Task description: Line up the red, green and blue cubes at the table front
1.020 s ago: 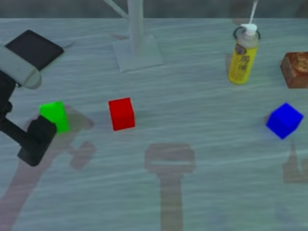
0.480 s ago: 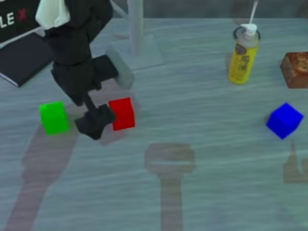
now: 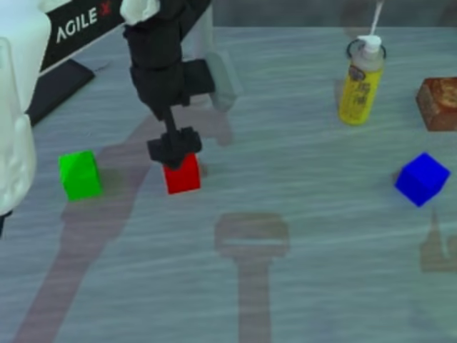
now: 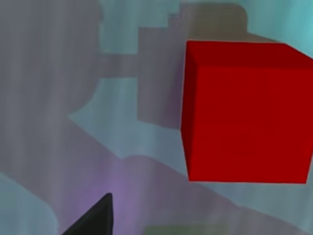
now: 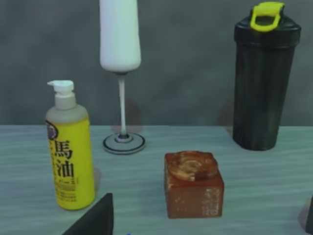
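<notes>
Since a moment ago my left gripper (image 3: 173, 148) has slid from beside the small shiny red cube (image 3: 181, 174) to right above it. That cube sits just under the jaws, left of table (image 3: 307, 236) middle. Jaw opening: I cannot tell.

My top camera looks down at a slant on the table (image 3: 307, 286) from well above. My left wrist camera sits very close over the tabletop, tilted down, with the red cube (image 4: 247, 110) filling much of it; the top view shares that cube (image 3: 183, 176). My right wrist camera looks low and level across the table's far right, sharing the yellow pump bottle (image 5: 71, 154) (image 3: 360, 82) and brown block (image 5: 193, 183) (image 3: 438, 102) with the top view
</notes>
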Robot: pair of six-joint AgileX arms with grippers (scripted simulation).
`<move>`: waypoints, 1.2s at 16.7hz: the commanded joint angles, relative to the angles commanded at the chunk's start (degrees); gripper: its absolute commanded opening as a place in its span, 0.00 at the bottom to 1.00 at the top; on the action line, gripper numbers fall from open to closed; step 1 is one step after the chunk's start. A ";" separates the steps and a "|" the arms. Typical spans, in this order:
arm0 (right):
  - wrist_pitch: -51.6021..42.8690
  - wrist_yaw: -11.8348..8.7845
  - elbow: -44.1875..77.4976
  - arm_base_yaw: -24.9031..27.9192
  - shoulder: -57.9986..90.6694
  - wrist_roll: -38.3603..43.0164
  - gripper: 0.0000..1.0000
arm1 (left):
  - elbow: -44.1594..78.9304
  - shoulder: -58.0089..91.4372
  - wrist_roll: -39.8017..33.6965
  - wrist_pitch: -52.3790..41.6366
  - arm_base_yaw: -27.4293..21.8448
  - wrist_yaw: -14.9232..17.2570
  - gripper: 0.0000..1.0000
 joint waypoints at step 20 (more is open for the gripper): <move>0.00 0.00 0.00 0.00 0.00 0.00 1.00 | -13.14 4.31 0.35 17.85 0.07 -0.05 0.92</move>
